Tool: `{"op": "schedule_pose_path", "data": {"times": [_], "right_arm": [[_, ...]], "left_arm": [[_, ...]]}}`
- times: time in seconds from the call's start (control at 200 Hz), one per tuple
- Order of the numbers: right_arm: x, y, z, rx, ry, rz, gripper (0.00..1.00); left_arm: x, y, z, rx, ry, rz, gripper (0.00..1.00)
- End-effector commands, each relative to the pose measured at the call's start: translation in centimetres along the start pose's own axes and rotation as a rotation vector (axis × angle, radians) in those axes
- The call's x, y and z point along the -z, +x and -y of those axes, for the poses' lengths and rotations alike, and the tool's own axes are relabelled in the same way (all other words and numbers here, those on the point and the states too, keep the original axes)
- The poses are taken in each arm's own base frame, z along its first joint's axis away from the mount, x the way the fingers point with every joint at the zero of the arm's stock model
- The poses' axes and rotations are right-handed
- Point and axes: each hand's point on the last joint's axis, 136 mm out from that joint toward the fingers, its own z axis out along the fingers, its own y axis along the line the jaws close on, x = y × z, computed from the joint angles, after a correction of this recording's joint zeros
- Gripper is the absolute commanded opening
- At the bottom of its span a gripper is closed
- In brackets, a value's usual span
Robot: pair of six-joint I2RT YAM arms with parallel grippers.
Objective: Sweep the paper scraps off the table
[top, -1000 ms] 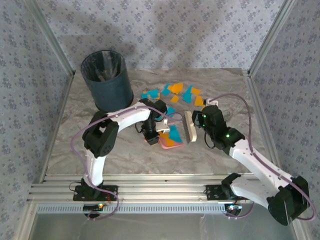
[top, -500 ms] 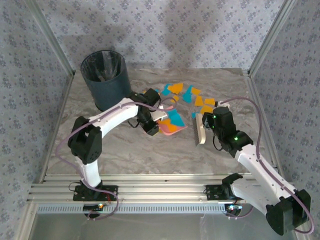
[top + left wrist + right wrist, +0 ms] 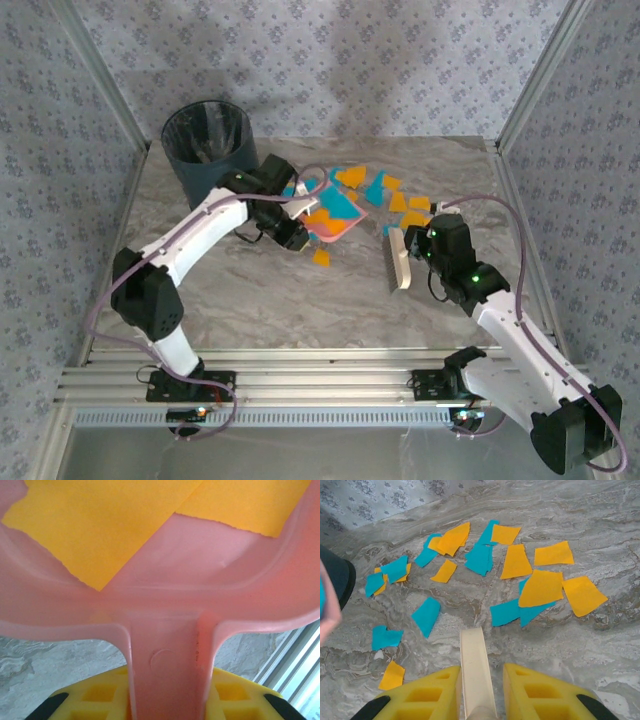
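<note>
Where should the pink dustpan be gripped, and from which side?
By the handle, from the rear, opposite the open lip: it is the one narrow, straight part of the dustpan, slim enough for jaws. The left gripper is shut on it there.

The near half of the table (image 3: pixel 300 310) is bare between the two arms, so there is open passage from side to side. The dark bin (image 3: pixel 208 155) stands upright and blocks the far left corner, and the left arm (image 3: pixel 195 230) reaches across just in front of it. The dustpan (image 3: pixel 338 214) takes up the middle. Paper scraps (image 3: pixel 372 187) lie spread to its right, toward the far edge. The brush (image 3: pixel 399 260) bars the way right of centre. Walls (image 3: pixel 560 180) close three sides.
</note>
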Motion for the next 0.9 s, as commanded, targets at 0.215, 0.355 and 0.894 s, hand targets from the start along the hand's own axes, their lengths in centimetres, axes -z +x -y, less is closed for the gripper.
{"op": "schedule_pose_path", "data": {"times": [0.215, 0.355, 0.894], "right_arm": [[0.2, -0.3, 0.1, 0.002, -0.006, 0.015, 0.00], [0.2, -0.5, 0.1, 0.000, -0.005, 0.021, 0.00], [0.3, -0.4, 0.2, 0.000, 0.001, 0.016, 0.00]], "left_arm": [[7.5, -3.4, -0.7, 0.100, 0.046, 0.235, 0.00], [9.4, -4.5, -1.3, 0.134, 0.064, 0.289, 0.00], [15.5, -8.6, -6.6, 0.385, 0.214, 0.530, 0.00]]}}
